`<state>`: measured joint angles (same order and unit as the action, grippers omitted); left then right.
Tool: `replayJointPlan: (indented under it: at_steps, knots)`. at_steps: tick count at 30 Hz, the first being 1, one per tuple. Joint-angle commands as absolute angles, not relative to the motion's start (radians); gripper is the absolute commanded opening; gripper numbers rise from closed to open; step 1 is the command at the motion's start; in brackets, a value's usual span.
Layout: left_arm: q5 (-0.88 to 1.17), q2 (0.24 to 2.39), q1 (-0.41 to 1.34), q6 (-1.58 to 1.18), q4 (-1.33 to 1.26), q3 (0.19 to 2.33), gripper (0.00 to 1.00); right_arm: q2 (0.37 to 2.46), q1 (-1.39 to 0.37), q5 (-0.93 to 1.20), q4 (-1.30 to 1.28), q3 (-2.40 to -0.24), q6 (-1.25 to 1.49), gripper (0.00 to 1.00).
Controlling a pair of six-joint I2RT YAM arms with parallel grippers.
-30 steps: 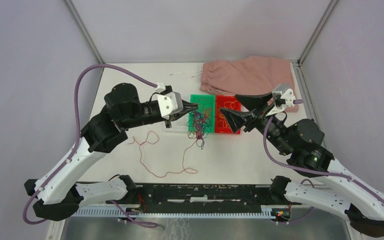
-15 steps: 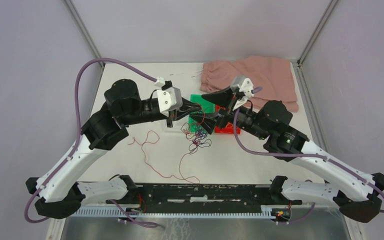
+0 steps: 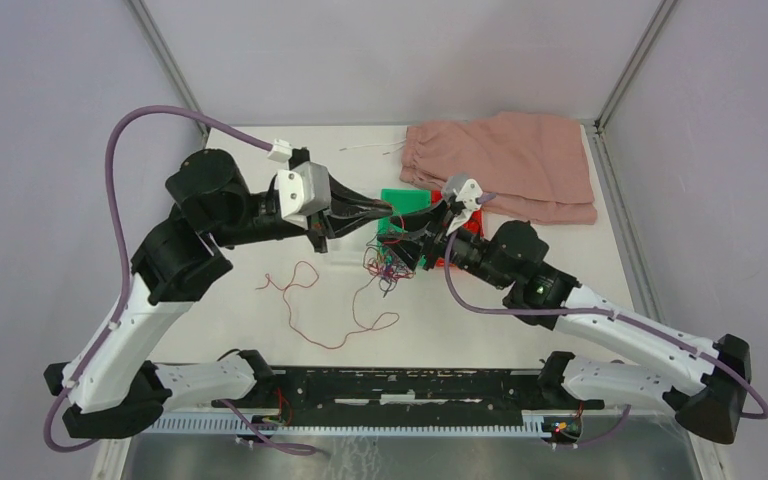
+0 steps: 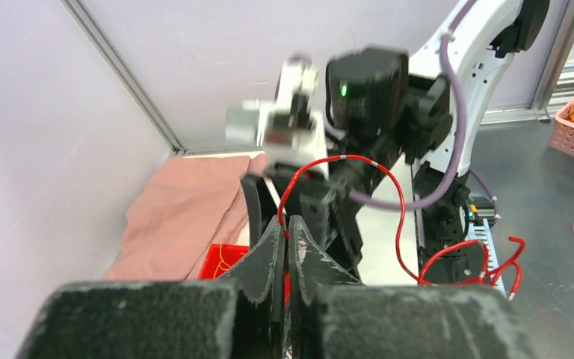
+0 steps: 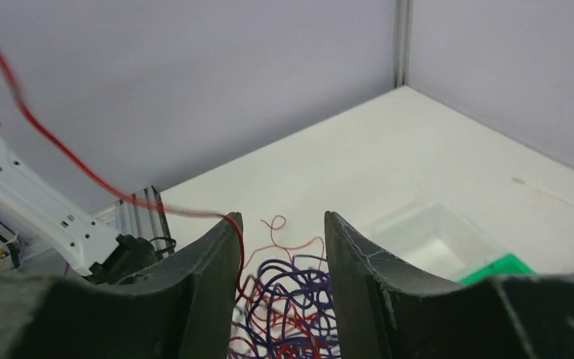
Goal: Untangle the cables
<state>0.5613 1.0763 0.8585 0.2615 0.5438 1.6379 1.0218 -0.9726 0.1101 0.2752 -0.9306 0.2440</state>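
Red strand of cables was clamped in left pincer; right pincer stood apart over purple-red clump.

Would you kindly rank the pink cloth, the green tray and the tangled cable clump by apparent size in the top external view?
1. Pink cloth, clearly the largest.
2 and 3. Green tray and cable clump look about alike; the tray is partly hidden, so I would not rank them.
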Motion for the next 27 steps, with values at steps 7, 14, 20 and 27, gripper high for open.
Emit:
replayJointPlan:
  at_steps: [7, 14, 20, 27]
  knots:
    - [0.560, 1.065, 0.850, 0.279, 0.552, 1.779, 0.03, 1.014, -0.943, -0.003, 0.442, -0.713, 0.337, 0.49]
    - [0.551, 1.098, 0.848, 0.305, 0.561, 1.871, 0.03, 1.106, -0.943, 0.000, 0.488, -0.649, 0.379, 0.50]
    - [0.540, 1.126, 0.850, 0.338, 0.572, 1.957, 0.03, 1.185, -0.943, 0.014, 0.541, -0.602, 0.420, 0.51]
    - [0.479, 1.157, 0.849, 0.461, 0.585, 2.055, 0.03, 1.260, -0.943, 0.026, 0.594, -0.501, 0.469, 0.51]
